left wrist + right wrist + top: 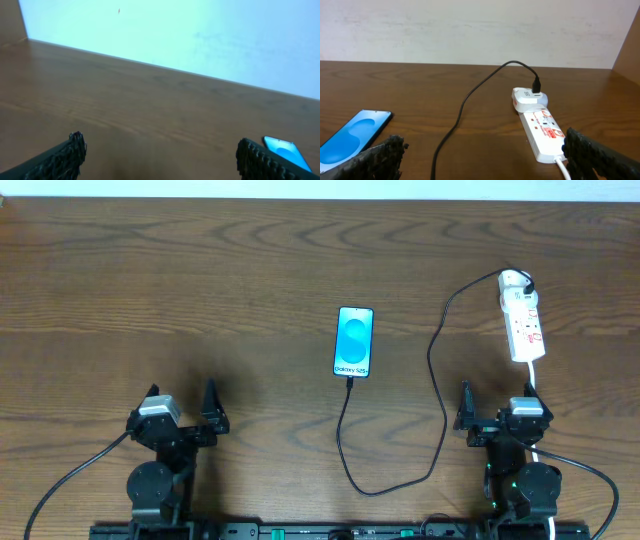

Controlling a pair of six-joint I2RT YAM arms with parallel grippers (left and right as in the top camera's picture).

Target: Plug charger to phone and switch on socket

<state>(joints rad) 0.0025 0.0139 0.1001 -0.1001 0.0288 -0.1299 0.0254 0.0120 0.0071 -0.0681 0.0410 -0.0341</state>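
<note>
The phone (355, 342) lies flat at the table's middle, its blue screen up; it also shows in the left wrist view (285, 150) and the right wrist view (351, 134). The black charger cable (437, 370) runs from the phone's near end, loops toward me, then up to a white adapter (515, 280) at the far end of the socket strip (524, 326); the strip and the cable (460, 112) also show in the right wrist view (542, 131). My left gripper (190, 408) is open and empty at the front left. My right gripper (490, 412) is open and empty in front of the strip.
The strip's thick white cord (532, 385) runs from its near end toward my right arm. A pale wall (470, 30) stands beyond the table's far edge. Bare brown wood (200, 280) fills the left half.
</note>
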